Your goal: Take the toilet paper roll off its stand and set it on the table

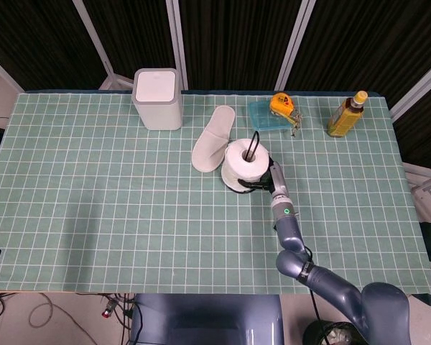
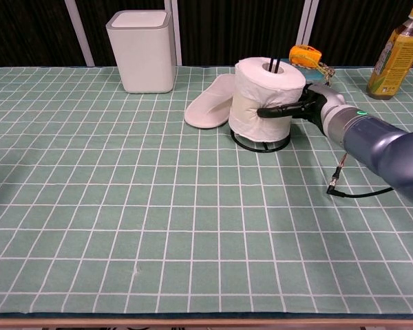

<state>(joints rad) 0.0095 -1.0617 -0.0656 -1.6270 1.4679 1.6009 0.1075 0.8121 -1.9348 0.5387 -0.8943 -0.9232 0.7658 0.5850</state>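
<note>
A pale grey bin [image 1: 157,98] with rounded corners and a smooth flat lid stands toward the back left of the table [image 1: 93,194], whose cover is a green cloth ruled in a white grid. To its right lies a soft white slipper [image 1: 213,139], long and oval, sole down, just beside the toilet paper roll [image 2: 267,98].

The roll is a fat white cylinder with a slightly quilted surface; it sits raised on its stand [image 2: 261,142], so that the thin black wire ring of the base shows beneath it in the chest view, and two slim black rods poke up through the core. The right robot hand [image 2: 304,108], dark-fingered on a glossy blue-grey arm, grips the roll from the right, one black finger [image 2: 275,111] pressed flat across the roll's front. A thin black cable [image 2: 358,194] hangs below the arm.

Behind the roll rest a translucent blue tray [image 1: 266,115] with a yellow tape measure [image 1: 281,103] on it. Far right stands a plastic bottle [image 1: 346,113] of amber liquid with a yellow cap. The left robot hand is out of sight but for a black fingertip at the left edge of the head view.
</note>
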